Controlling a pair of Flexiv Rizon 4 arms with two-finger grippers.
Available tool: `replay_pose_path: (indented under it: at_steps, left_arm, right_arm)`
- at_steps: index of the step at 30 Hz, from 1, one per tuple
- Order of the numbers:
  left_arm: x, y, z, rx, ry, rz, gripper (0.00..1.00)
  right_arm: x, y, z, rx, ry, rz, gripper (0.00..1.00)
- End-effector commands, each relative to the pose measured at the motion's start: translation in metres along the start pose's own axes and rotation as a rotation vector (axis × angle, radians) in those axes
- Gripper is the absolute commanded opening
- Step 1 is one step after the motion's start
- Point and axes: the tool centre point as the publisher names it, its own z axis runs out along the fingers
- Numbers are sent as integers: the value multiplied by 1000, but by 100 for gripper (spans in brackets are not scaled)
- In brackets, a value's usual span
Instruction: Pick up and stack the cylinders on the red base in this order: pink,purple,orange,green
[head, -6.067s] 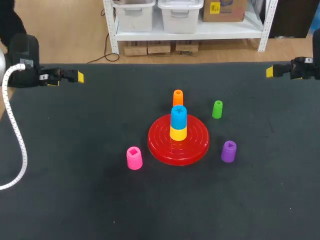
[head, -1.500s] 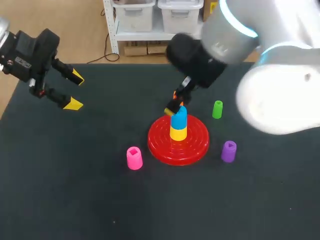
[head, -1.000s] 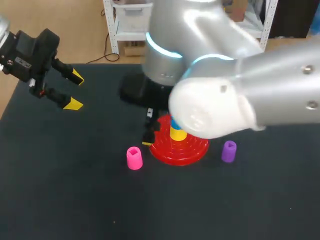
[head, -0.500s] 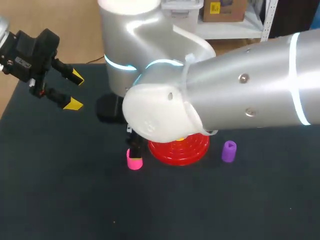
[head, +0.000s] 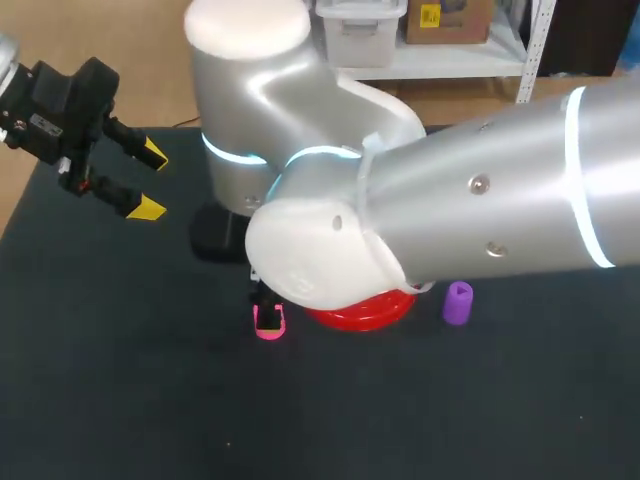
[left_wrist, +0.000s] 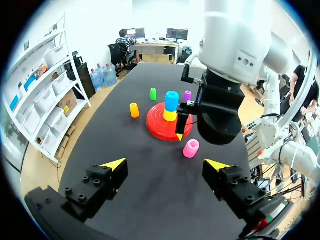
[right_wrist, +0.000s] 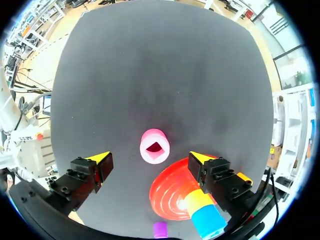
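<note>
Right pincer (right_wrist: 150, 158): fingers are seen spread wide, pointed down at the black tabletop (head: 150, 400). The pink plastic cylinder (right_wrist: 154, 146) is seen upright between them, touched by neither finger. Just beside it the round red plastic base (right_wrist: 167, 192) is found. A yellow plastic cylinder (right_wrist: 199, 202) and a blue plastic cylinder (right_wrist: 209, 220) are stacked on its middle, blue on top. The purple plastic cylinder (head: 458, 302) is seen upright on the tabletop, near the base's other side. The orange plastic cylinder (left_wrist: 134, 110) and green plastic cylinder (left_wrist: 153, 94) are noted upright beyond the base, apart from each other. Much of the base is hidden in the head view by the right arm (head: 450, 220). Left pincer (left_wrist: 165, 165): fingers spread, nothing held; it is seen over the tabletop's left part, well apart from every cylinder.
</note>
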Motion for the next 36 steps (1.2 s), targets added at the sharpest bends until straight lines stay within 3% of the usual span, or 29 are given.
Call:
replay_pose_path:
  at_steps: [1,3,6,10,23,24,28,36]
  left_arm:
    - [1,0,0,-2,-2,2,100]
    - [1,0,0,-2,-2,2,100]
    - [1,0,0,-2,-2,2,100]
    - [1,0,0,-2,-2,2,100]
    - [1,0,0,-2,-2,2,100]
    - [1,0,0,-2,-2,2,100]
    - [1,0,0,-2,-2,2,100]
    - [1,0,0,-2,-2,2,100]
  right_arm:
    - [-5,-3,3,-5,11,2,100]
    - [-6,-3,3,-6,13,1,86]
    - [-6,-3,4,-16,14,6,80]
    - [-7,-3,4,-23,14,10,62]
    - [-3,1,9,-32,34,13,67]
    - [-3,1,9,-32,34,13,49]
    - [-3,1,9,-37,33,21,0]
    - [-2,-1,1,-31,16,44,0]
